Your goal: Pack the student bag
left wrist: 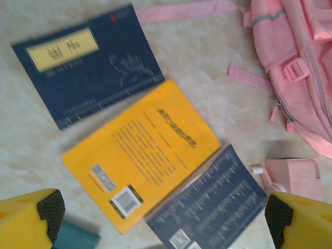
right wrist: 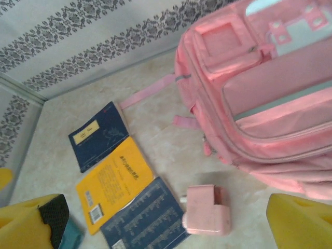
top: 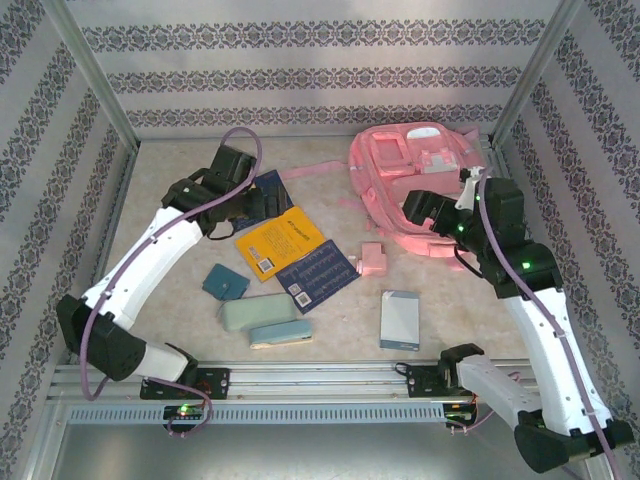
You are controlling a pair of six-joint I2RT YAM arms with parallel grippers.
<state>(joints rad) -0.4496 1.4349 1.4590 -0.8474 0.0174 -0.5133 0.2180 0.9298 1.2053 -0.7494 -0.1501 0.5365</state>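
Student bag (top: pixel 415 165) lies flat at 1 o'clock on the desk (top: pixel 165 170), front pockets up, one pink strap trailing toward 9 o'clock. Left claw (top: pixel 258 205) is wide open and empty, above a navy book (top: pixel 272 186) at 11 o'clock from desk centre. Right claw (top: pixel 420 212) is wide open and empty, above the bag's 6 o'clock edge. Yellow book (top: pixel 282 242) is at centre, with a second navy book (top: pixel 318 275) touching it at its 4 o'clock. Small pink case (top: pixel 373 260) is just beside the bag at its 7 o'clock. Teal pouch (top: pixel 226 282), pale green case (top: pixel 258 312) and grey notebook (top: pixel 399 320) sit toward 6 o'clock.
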